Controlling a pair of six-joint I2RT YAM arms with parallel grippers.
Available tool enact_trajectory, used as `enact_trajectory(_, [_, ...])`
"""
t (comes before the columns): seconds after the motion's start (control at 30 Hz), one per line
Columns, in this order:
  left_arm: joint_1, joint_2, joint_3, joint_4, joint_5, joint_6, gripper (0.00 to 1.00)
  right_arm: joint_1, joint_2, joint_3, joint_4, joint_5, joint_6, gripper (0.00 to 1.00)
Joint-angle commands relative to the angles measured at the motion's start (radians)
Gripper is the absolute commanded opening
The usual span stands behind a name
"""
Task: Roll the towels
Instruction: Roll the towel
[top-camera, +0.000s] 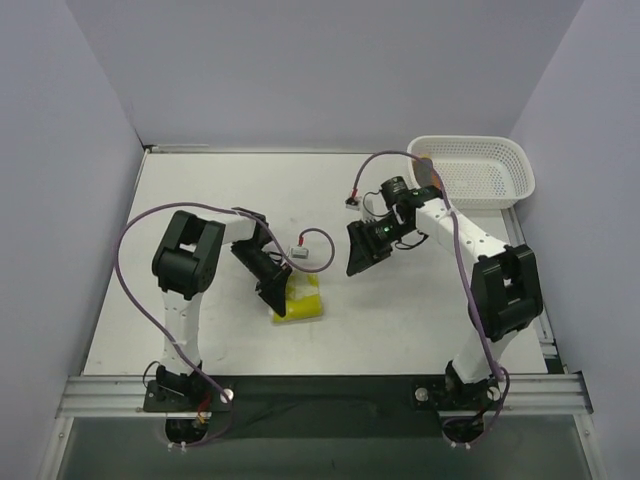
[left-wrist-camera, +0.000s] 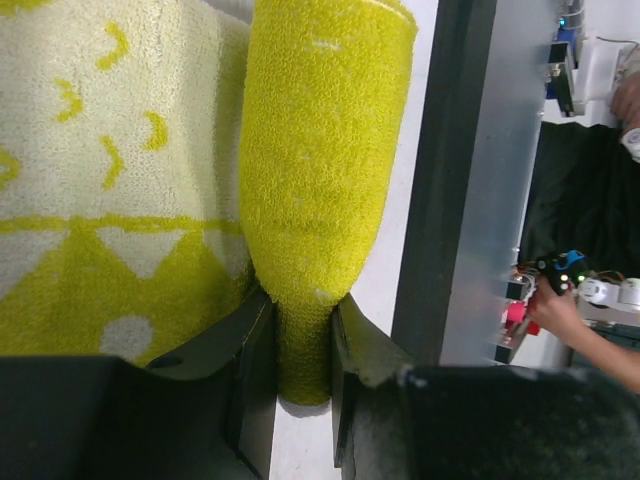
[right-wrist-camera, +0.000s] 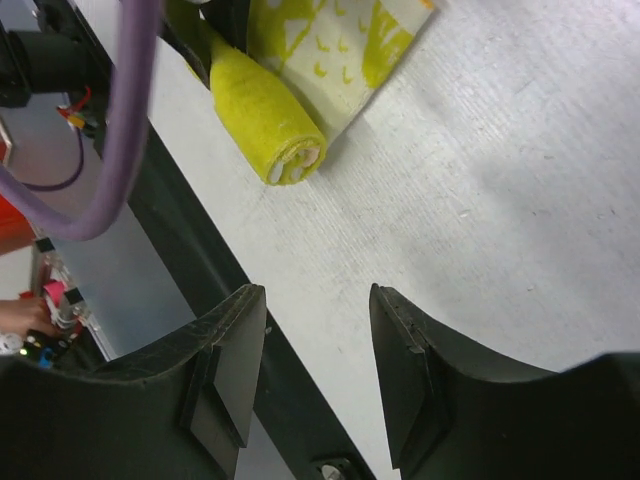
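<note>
the pale yellow towel (right-wrist-camera: 265, 110) lies near the counter's (top-camera: 420, 310) front edge, partly rolled: a tight roll at one end, a flat stretch yet to go. the left tool (left-wrist-camera: 298, 320) pinches the roll's end; the right tool (right-wrist-camera: 318, 300) hangs spread and empty. an orange towel shows in the basket.

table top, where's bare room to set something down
Bare table runs along the far wall, left of the basket. Another patch lies between the yellow towel and the right arm's base. Crowded mid-table, where the left tool pinches the towel beside the right tool.
</note>
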Motion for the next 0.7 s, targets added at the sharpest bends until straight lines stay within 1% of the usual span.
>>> enact_trajectory(0.0, [0.006, 0.067, 0.011, 0.022, -0.121, 0.099, 0.01, 0.069, -0.076, -0.019, 0.043, 0.038, -0.05, 0.46])
enact_trajectory(0.03, [0.007, 0.073, 0.019, 0.019, -0.118, 0.101, 0.02, 0.095, -0.085, -0.025, 0.056, 0.056, -0.067, 0.46])
enact_trajectory(0.07, [0.007, 0.081, 0.023, 0.015, -0.116, 0.102, 0.02, 0.119, -0.096, -0.047, 0.066, 0.111, -0.087, 0.46])
enact_trajectory(0.1, [0.009, 0.094, 0.026, 0.007, -0.113, 0.105, 0.02, 0.174, -0.122, -0.059, 0.081, 0.141, -0.107, 0.47])
enact_trajectory(0.17, [0.013, 0.104, 0.04, -0.002, -0.103, 0.118, 0.02, 0.224, -0.145, -0.087, 0.136, 0.202, -0.149, 0.5])
enact_trajectory(0.2, [0.017, 0.111, 0.043, -0.011, -0.103, 0.118, 0.03, 0.277, -0.165, -0.107, 0.17, 0.262, -0.159, 0.54])
enact_trajectory(0.27, [0.023, 0.119, 0.055, -0.019, -0.098, 0.119, 0.03, 0.325, -0.176, -0.119, 0.202, 0.308, -0.204, 0.55])
enact_trajectory(0.3, [0.024, 0.127, 0.059, -0.028, -0.096, 0.122, 0.03, 0.345, -0.185, -0.134, 0.217, 0.358, -0.218, 0.55])
enact_trajectory(0.33, [0.026, 0.13, 0.062, -0.033, -0.092, 0.124, 0.03, 0.385, -0.191, -0.143, 0.258, 0.376, -0.24, 0.56])
enact_trajectory(0.4, [0.03, 0.134, 0.066, -0.036, -0.089, 0.124, 0.03, 0.414, -0.202, -0.168, 0.302, 0.406, -0.256, 0.6])
enact_trajectory(0.47, [0.032, 0.136, 0.068, -0.039, -0.089, 0.125, 0.04, 0.462, -0.173, -0.165, 0.325, 0.434, -0.293, 0.66])
enact_trajectory(0.5, [0.032, 0.137, 0.068, -0.039, -0.086, 0.125, 0.04, 0.48, -0.164, -0.177, 0.355, 0.473, -0.311, 0.68])
enact_trajectory(0.57, [0.033, 0.139, 0.071, -0.042, -0.084, 0.125, 0.04, 0.537, -0.124, -0.18, 0.382, 0.512, -0.38, 0.69])
enact_trajectory(0.67, [0.035, 0.142, 0.072, -0.044, -0.084, 0.127, 0.05, 0.589, -0.079, -0.191, 0.455, 0.566, -0.428, 0.69])
